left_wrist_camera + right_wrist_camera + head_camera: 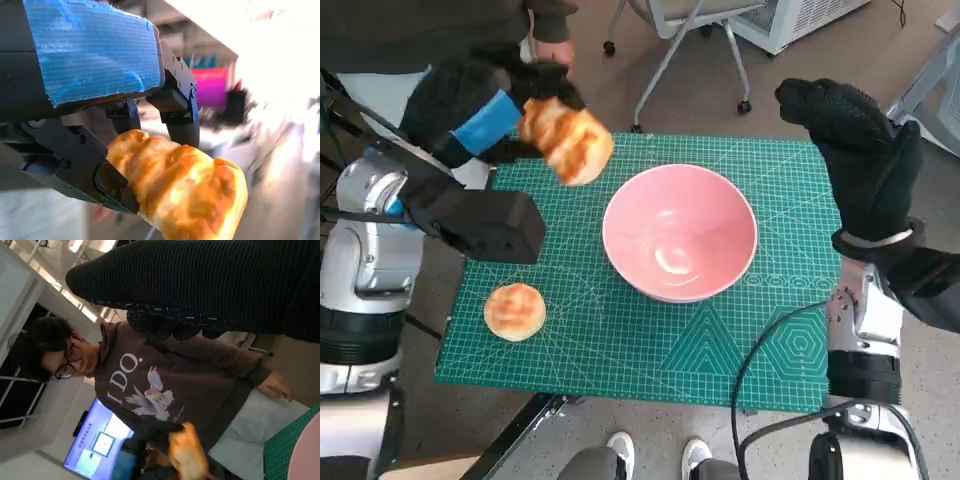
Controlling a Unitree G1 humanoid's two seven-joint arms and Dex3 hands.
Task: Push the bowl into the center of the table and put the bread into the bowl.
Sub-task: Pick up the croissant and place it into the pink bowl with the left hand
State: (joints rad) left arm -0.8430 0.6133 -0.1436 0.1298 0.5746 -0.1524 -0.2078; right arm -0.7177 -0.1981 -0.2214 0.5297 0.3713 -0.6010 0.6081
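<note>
**A:** Head view first: where is the bread [567, 140] found?

**B:** It is held in the left hand [470, 115], lifted above the far left corner of the green mat [620, 350]. The left wrist view shows the black fingers [180, 117] closed around one end of the bread, with the rest left sticking out beyond them.

**A:** And the bowl [680, 232]?

**B:** The pink bowl is seen roughly in the middle of the mat, upright and with nothing in it. The grasping step is judged to be finished.

**A:** Which relation matters for the coming move?

**B:** The bowl lies to the right of the held bread and slightly nearer the robot. The left hand is clearly the closer one, so the bread would likely be carried rightward over the rim and let go there.

**A:** What is noted about the right hand [855, 150]?

**B:** It is raised at the far right edge of the mat, with nothing held; the gloved fingers are loosely extended.

**A:** Anything else?

**B:** A second round bun [515, 311] is left on the near left of the mat, and a person [165, 385] is seen beyond the table.
</note>
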